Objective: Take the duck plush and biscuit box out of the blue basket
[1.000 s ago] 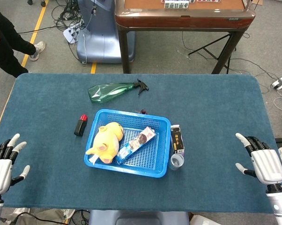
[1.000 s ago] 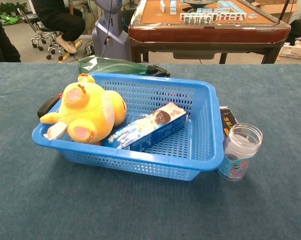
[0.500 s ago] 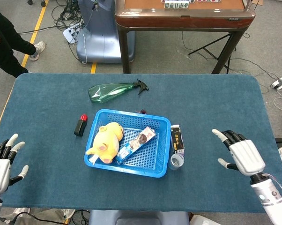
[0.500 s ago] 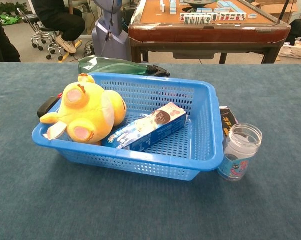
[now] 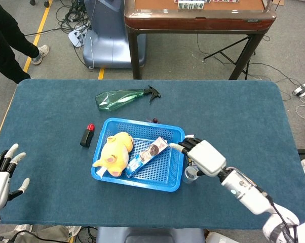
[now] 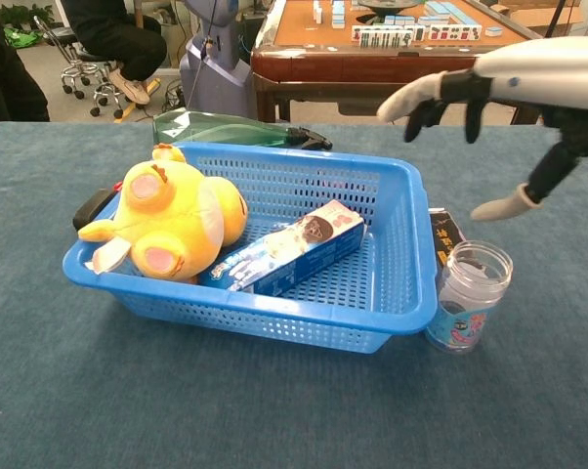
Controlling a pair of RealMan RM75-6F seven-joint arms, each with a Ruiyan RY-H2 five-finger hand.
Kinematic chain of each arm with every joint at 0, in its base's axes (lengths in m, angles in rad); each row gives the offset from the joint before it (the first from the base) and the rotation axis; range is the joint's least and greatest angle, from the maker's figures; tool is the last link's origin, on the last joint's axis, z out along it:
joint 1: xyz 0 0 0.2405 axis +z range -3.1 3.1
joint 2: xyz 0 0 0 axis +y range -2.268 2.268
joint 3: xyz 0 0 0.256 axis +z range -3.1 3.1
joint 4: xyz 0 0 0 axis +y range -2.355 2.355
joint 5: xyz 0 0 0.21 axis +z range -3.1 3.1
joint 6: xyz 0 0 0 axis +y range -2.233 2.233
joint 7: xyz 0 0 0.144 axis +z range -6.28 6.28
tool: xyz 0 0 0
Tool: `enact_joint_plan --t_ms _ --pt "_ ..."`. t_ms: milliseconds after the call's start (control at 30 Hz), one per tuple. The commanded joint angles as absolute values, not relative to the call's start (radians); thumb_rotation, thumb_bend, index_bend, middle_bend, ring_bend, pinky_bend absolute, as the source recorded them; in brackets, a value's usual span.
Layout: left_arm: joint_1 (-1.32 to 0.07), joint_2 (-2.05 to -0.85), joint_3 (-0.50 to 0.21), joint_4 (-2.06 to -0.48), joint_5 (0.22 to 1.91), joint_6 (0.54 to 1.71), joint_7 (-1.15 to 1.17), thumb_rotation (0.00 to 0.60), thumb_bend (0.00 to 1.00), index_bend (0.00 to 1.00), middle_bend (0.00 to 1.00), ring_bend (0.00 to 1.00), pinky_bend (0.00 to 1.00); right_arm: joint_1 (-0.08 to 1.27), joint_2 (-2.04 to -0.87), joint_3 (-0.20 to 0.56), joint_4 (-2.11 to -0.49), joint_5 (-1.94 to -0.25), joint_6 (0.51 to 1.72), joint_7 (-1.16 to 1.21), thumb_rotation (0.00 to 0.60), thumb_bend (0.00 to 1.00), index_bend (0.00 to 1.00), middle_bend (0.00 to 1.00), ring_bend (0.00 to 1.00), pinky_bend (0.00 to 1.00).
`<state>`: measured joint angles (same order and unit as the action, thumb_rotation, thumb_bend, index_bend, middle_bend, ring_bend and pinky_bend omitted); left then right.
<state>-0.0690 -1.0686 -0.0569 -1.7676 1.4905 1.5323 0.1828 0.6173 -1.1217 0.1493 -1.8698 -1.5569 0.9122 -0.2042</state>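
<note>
Since the earlier frames the right hand (image 5: 205, 157) has swung in from the table's right edge and now hovers over the right rim of the blue basket (image 5: 175, 177), fingers spread and holding nothing; from the chest camera the same hand (image 6: 489, 83) reaches in from the upper right, its fingertips (image 6: 403, 103) above the basket's far right corner and its thumb hanging over the small items beside the basket. Nothing in the basket has shifted. The duck plush (image 5: 114, 152) lies on its side in the left half, and the biscuit box (image 5: 148, 156) lies diagonally beside it, one end propped toward the far rim; neither is touched by a hand. The left hand (image 5: 1, 174) sits at the near left edge of the table (image 5: 233, 111), open with fingers apart, in much the same place as before and well away from the basket; the chest camera does not show it. Just outside the basket's right wall stand a small clear jar (image 6: 467, 295) and, behind it, a dark carton (image 6: 445, 233), both directly under the right arm. A green spray bottle (image 5: 123, 97) lies on its side beyond the basket, and a small black bottle with a red cap (image 5: 86, 135) lies to the basket's left. A wooden table (image 5: 198, 15) stands on the floor past the far edge.
</note>
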Motion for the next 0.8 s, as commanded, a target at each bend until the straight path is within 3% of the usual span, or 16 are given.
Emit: enact_joint_plan --t_ms 33,167,367,633,800 --pt "-0.069 -1.065 -0.058 -1.768 1.49 1.533 0.18 0.6 0.33 0.22 0.05 0.05 0.08 0.732 -1.222 0.201 -1.853 -1.456 0.793 -0.289 0.6 0.08 0.12 0.19 0.18 0.35" --pt "-0.064 -1.057 -0.058 -1.772 1.492 1.542 0.177 0.6 0.33 0.22 0.05 0.05 0.08 0.835 -1.339 0.244 -1.789 -1.358 0.724 -0.358 0.6 0.05 0.06 0.13 0.14 0.34" --pt "-0.049 -1.047 -0.054 -1.776 1.489 1.558 0.176 0.6 0.33 0.22 0.05 0.05 0.08 0.991 -1.478 0.286 -1.666 -1.219 0.636 -0.455 0.6 0.01 0.0 0.01 0.04 0.25" --pt "-0.032 -1.039 -0.053 -1.781 1.486 1.58 0.172 0.6 0.33 0.22 0.05 0.05 0.08 1.134 -1.64 0.3 -1.489 -1.156 0.64 -0.518 0.6 0.0 0.0 0.0 0.0 0.17" --pt "-0.027 -1.033 -0.054 -1.783 1.483 1.584 0.173 0.6 0.33 0.22 0.05 0.05 0.08 1.166 -1.678 0.296 -1.447 -1.157 0.632 -0.474 0.6 0.0 0.0 0.0 0.0 0.16"
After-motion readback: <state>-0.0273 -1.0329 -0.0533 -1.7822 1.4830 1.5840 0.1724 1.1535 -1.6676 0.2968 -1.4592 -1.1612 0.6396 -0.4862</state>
